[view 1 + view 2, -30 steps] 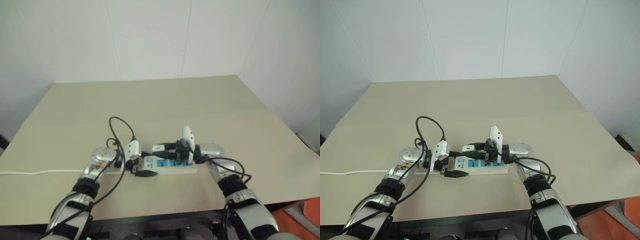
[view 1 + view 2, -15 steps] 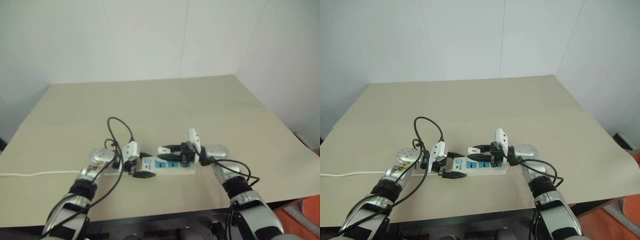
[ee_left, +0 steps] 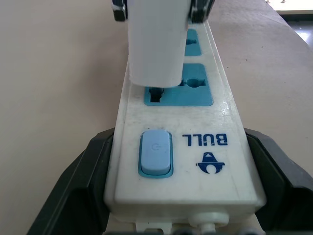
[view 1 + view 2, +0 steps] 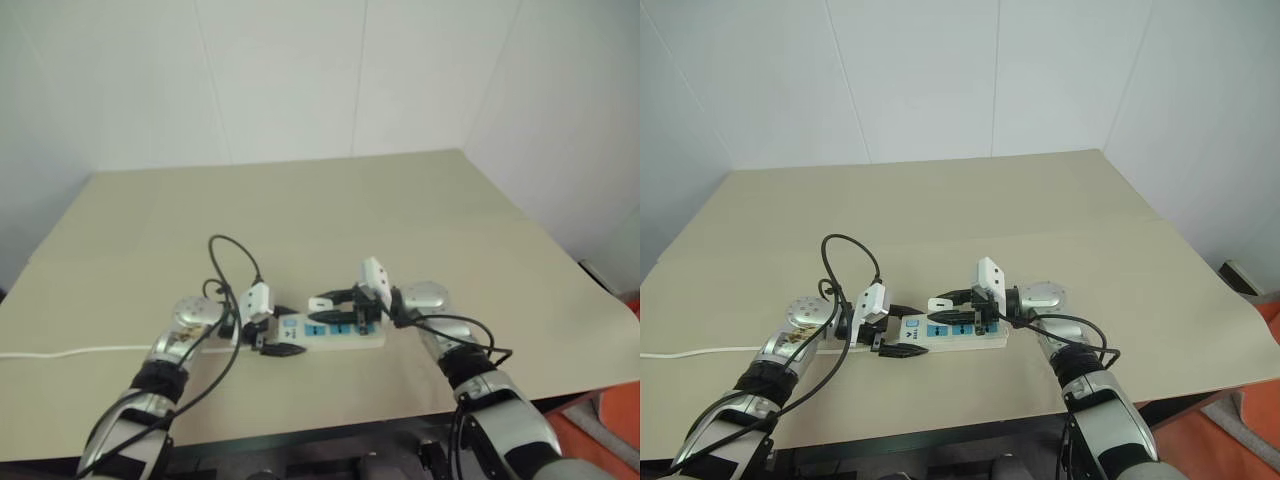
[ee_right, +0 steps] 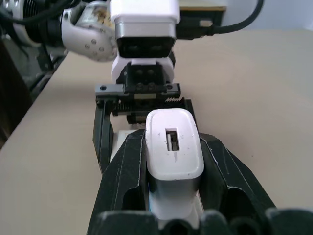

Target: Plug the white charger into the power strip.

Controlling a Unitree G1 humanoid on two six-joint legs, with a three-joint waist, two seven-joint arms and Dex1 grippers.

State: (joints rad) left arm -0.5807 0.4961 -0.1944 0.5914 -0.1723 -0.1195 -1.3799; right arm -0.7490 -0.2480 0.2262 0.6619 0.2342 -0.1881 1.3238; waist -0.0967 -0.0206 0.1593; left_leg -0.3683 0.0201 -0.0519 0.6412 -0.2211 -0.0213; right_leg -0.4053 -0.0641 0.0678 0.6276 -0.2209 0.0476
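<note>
Centre of frame: right gripper (image 5: 173,196) pinching the charger (image 5: 173,142) by its smooth flat sides over the strip (image 3: 168,142); left gripper (image 3: 171,196) clamping the strip's end on the worktop (image 4: 300,210); light, rigid, slippery plastic, I'd say.

power strip (image 3: 171,142): white, blue sockets | charger (image 5: 173,142): white | table (image 4: 940,200): beige
</note>
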